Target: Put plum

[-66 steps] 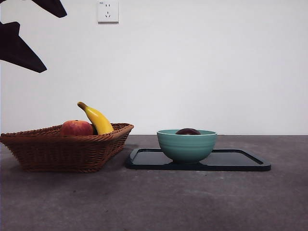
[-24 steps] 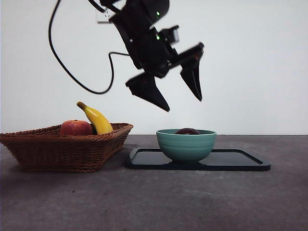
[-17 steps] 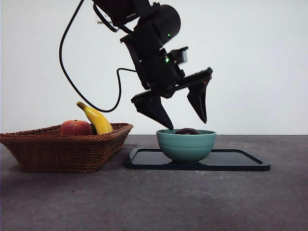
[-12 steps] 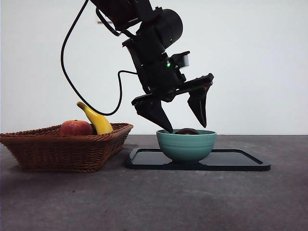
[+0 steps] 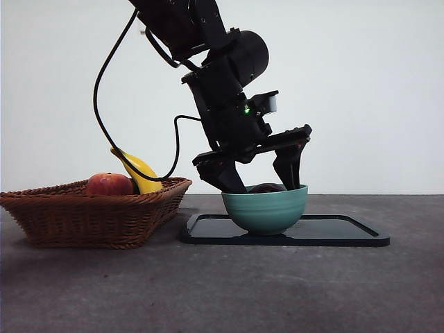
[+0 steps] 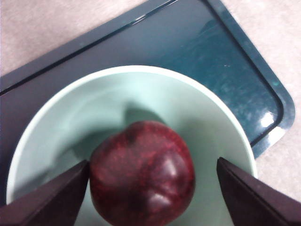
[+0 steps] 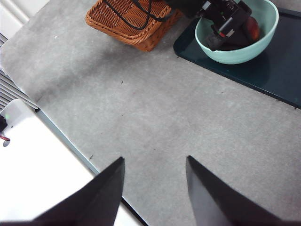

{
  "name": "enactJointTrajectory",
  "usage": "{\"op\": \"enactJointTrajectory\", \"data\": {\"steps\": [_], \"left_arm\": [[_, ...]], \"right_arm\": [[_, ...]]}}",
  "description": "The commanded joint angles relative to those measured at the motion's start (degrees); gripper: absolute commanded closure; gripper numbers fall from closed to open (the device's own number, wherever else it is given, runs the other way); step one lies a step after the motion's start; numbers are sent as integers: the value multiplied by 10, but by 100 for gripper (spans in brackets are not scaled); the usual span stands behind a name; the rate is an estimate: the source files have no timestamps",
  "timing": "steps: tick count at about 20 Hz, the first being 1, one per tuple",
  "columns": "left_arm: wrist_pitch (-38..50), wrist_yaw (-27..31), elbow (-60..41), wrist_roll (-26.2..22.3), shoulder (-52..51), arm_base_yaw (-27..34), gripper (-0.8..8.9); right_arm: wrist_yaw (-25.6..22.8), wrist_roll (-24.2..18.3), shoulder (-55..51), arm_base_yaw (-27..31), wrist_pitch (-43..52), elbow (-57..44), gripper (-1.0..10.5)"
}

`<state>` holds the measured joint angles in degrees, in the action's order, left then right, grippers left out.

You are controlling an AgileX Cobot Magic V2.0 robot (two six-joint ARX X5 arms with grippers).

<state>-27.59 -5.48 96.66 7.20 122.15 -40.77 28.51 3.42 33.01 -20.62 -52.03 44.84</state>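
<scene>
The plum (image 6: pixel 143 176), dark maroon and glossy, lies in the pale green bowl (image 6: pixel 188 108). In the front view only the plum's top (image 5: pixel 267 187) shows above the bowl's rim (image 5: pixel 267 208). My left gripper (image 6: pixel 153 162) is open, its jaws lowered into the bowl on either side of the plum and apart from it. The front view has the left gripper (image 5: pixel 262 184) reaching down from the upper left. My right gripper (image 7: pixel 154 158) hangs open and high over bare table, holding nothing.
The bowl stands on a dark tray (image 5: pixel 333 232). A wicker basket (image 5: pixel 90 215) to the tray's left holds a red-orange apple (image 5: pixel 109 184) and a yellow banana (image 5: pixel 142 173). The left arm's cable hangs over the basket.
The left arm came from the top left corner and descended over the bowl. Its open jaws now dip inside the rim beside the plum. The bowl sits slightly further left and tilted.
</scene>
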Motion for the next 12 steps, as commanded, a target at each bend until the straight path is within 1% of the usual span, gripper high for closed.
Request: {"op": "enactJointTrajectory", "data": {"steps": [1,3,4,9,12], "left_arm": [[2,2,15,-6,19,-6,424],[2,2,15,-7,19,-6,526],[2,2,15,-7,19,-6,547],[-4,1,18,-7,19,-5,547],[-49,1,55,-8,19,-5,546]], "right_arm": [[0,4,2,-3,4,5,739],[0,4,2,-3,4,5,739],[0,3,2,-3,4,5,739],[0,2,2,-3,4,5,739],[0,2,2,-3,4,5,739]]}}
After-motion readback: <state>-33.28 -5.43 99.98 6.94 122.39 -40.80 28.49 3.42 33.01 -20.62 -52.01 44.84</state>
